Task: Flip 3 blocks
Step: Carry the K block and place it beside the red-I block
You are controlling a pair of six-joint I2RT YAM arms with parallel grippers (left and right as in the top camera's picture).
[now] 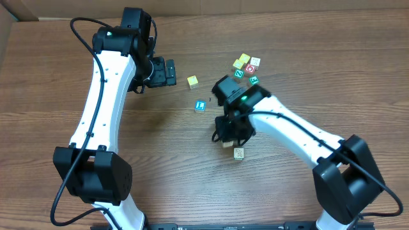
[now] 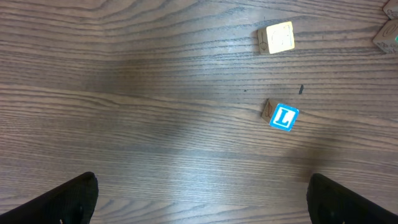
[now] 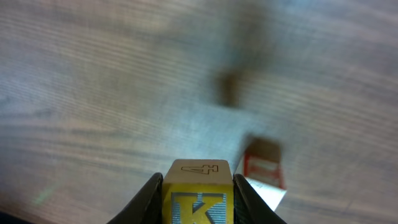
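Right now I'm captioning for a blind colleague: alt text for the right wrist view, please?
The right gripper holds a wooden letter cube between its jaws, a yellow K facing the camera and an outlined 4 on top. Beyond it, a blurred table and a second cube with a red-framed face.

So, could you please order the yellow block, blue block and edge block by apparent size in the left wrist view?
Joint largest, alike: yellow block and blue block.
Smallest showing: edge block, but cropped, so unsure.

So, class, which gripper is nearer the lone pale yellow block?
Left. The left gripper hangs open just beside the pale yellow block; the right gripper, shut on a K block, is farther off, past the blue block.
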